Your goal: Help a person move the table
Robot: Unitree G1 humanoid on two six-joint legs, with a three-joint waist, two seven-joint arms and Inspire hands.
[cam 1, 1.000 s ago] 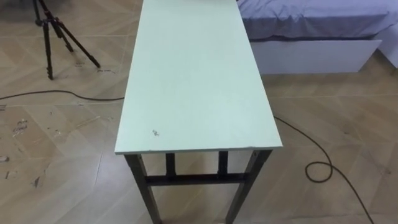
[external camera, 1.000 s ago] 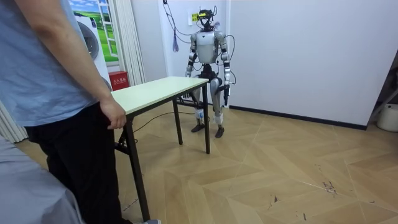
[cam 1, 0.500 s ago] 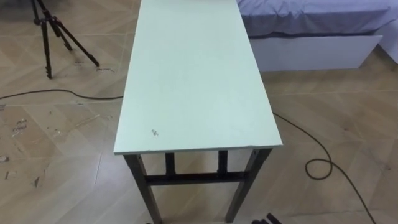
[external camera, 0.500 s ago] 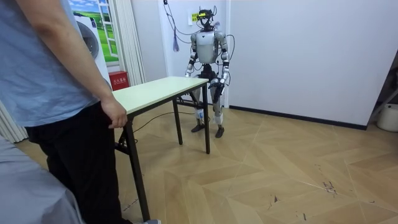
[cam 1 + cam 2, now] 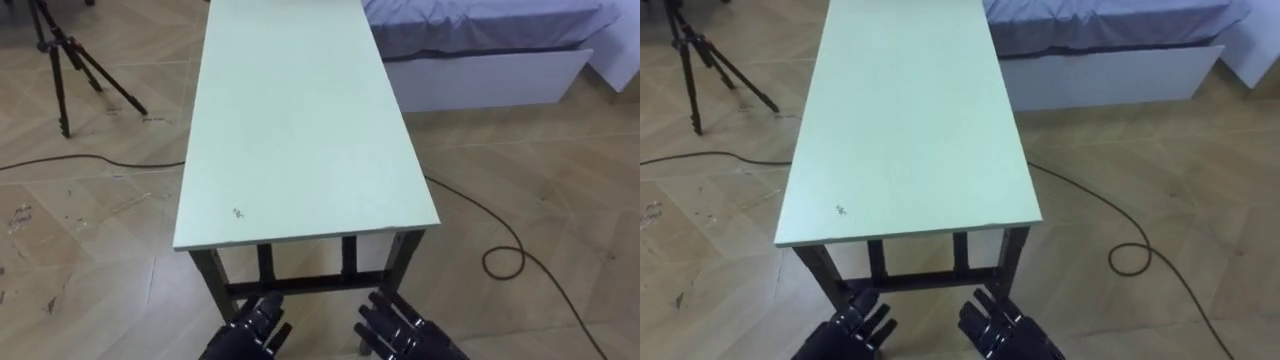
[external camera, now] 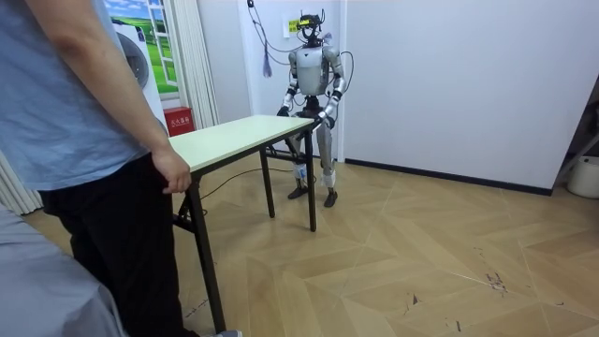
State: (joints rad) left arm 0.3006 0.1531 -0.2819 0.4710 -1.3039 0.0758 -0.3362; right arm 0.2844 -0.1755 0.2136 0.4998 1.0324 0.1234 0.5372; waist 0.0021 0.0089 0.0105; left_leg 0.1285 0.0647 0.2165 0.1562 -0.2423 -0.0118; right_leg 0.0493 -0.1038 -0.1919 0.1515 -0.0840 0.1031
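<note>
Pale-green board forms the top of the table (image 5: 300,130), which stands on dark metal legs on the wooden floor (image 5: 560,180). All four legs are on the floor and the top is level.

The robot stands at one short end of the table, facing along its length. Both arms are bent forward toward this end. The left robot hand (image 5: 250,335) is just in front of the near short edge, a little lower than the top and close to the left leg. Its fingers are straight and spread apart, and it holds nothing. The right robot hand (image 5: 400,330) is beside it, before the right leg of the table. It also has its fingers stretched apart and empty. Neither robot hand touches the table.

At the opposite short end of the table stands a person (image 6: 84,140) in a blue shirt and dark trousers. The person's hand (image 6: 173,173) hangs at the corner of the top; I cannot tell whether it grips the edge.

A tripod (image 5: 60,60) stands to the left of the table, and a bed (image 5: 480,50) is to the right of its far part.
</note>
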